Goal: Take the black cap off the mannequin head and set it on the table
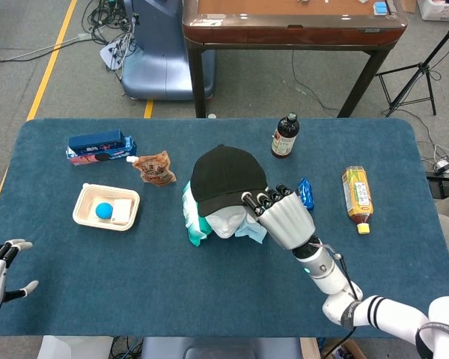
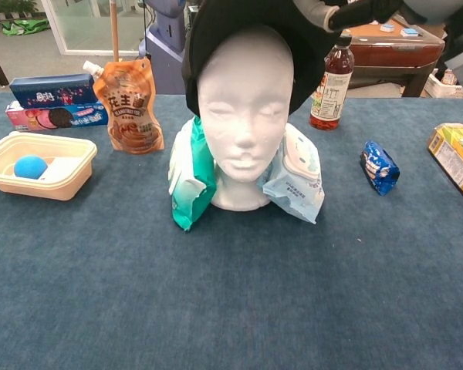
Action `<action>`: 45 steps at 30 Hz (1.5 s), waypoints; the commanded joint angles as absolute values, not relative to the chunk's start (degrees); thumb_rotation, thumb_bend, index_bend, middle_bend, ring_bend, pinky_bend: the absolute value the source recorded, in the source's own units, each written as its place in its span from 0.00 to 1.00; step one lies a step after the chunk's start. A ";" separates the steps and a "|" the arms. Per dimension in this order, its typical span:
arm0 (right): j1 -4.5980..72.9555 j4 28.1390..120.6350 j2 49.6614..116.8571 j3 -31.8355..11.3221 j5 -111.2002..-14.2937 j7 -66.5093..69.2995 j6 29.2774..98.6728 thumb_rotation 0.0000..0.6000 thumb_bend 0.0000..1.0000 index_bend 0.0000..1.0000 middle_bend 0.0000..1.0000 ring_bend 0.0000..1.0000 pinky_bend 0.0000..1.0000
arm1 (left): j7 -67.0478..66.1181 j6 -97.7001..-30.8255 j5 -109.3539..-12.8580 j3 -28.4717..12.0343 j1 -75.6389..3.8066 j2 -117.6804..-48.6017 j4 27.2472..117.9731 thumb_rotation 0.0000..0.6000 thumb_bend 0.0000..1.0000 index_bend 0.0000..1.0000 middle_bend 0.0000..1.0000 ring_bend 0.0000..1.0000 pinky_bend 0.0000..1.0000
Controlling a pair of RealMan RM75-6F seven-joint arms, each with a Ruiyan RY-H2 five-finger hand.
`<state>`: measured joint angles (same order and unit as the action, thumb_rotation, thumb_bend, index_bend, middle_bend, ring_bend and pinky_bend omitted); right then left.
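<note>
One robot hand (image 1: 284, 218) — the right — clamps the brim of the black cap (image 1: 226, 177), tilted up off the mannequin head (image 2: 245, 108); left robot hand (image 1: 0, 268) rests apart-fingered, holding nothing.

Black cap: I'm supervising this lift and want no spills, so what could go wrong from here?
1. The right hand holds the black cap only at its brim; it may slip free.
2. The cap's back still wraps the mannequin head, so pulling could tip the head onto the wipe packs leaning against it.
3. The bottle stands behind; a backward swing might topple it.
</note>
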<state>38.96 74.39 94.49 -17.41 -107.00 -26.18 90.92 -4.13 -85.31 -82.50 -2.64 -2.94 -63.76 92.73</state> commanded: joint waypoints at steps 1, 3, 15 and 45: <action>39.39 73.93 94.75 -17.87 -106.54 -25.90 91.27 1.00 0.43 0.72 1.00 0.98 1.00 | -4.11 -85.38 -82.58 -2.61 -2.91 -63.74 92.75 1.00 0.06 0.29 0.26 0.26 0.43; 39.69 73.41 94.89 -18.25 -106.07 -25.63 91.52 1.00 0.43 0.73 1.00 0.98 1.00 | -4.10 -85.41 -82.59 -2.62 -2.89 -63.74 92.77 1.00 0.06 0.29 0.26 0.26 0.43; 42.81 67.92 96.27 -21.64 -103.06 -23.32 93.21 1.00 0.43 0.76 1.00 0.98 1.00 | -4.29 -85.13 -82.41 -2.57 -2.94 -63.80 92.77 1.00 0.06 0.29 0.26 0.26 0.43; 44.45 60.45 93.26 -21.33 -100.43 -19.80 102.20 1.00 0.43 0.78 1.00 0.98 1.00 | -4.29 -85.78 -82.63 -2.52 -2.51 -63.78 92.88 1.00 0.06 0.29 0.26 0.26 0.43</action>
<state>45.57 59.29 94.49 -22.16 -99.70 -19.17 101.03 -4.25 -85.80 -82.62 -2.53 -2.50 -63.76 92.87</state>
